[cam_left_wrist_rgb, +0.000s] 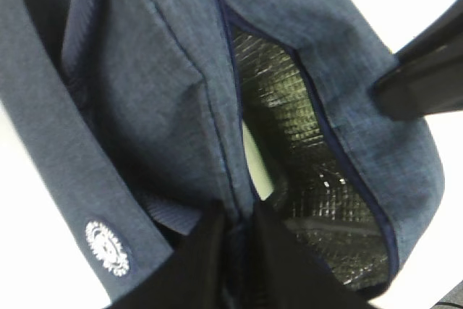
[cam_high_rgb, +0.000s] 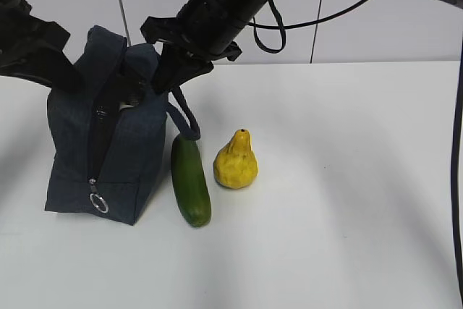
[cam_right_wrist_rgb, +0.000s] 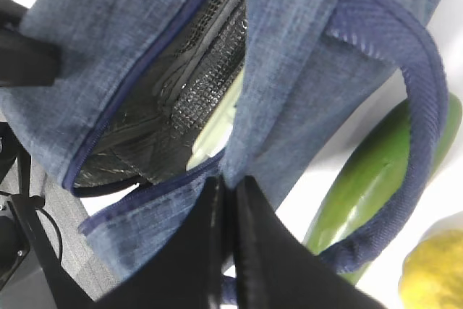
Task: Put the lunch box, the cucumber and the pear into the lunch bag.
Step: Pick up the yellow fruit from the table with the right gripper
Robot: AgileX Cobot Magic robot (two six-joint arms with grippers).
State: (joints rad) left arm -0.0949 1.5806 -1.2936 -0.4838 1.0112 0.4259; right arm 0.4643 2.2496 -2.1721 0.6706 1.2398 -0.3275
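The boxy dark navy fabric lunch bag [cam_high_rgb: 101, 150] stands on the left side of the white counter [cam_high_rgb: 325, 200], and its top is pulled open. Inside, against the shiny silver lining, a pale green patch shows. That looks like the lid of the clear glass lunch box with the pale sage-green lid [cam_left_wrist_rgb: 257, 168], so the first job seems done, though only a small bit of it shows. The smooth dark green cucumber [cam_high_rgb: 190, 181] lies on the counter just beside the bag, on its right. The yellow pear with a narrow neck [cam_high_rgb: 236, 161] stands just beside the cucumber, farther right. Both are outside the bag, so two things are left to put in. The left end effector [cam_left_wrist_rgb: 235, 240] is clenched on the cloth edge of the bag's opening. The right end effector [cam_right_wrist_rgb: 228, 236] is clenched on the other edge of the opening, near the blue loop handle [cam_right_wrist_rgb: 423, 128]. Together they seem to hold the bag's mouth apart. A silver ring pull [cam_high_rgb: 98, 202] hangs low on the zipper at the front. Counting: one bag, one lunch box, one cucumber, one pear and two end effectors.
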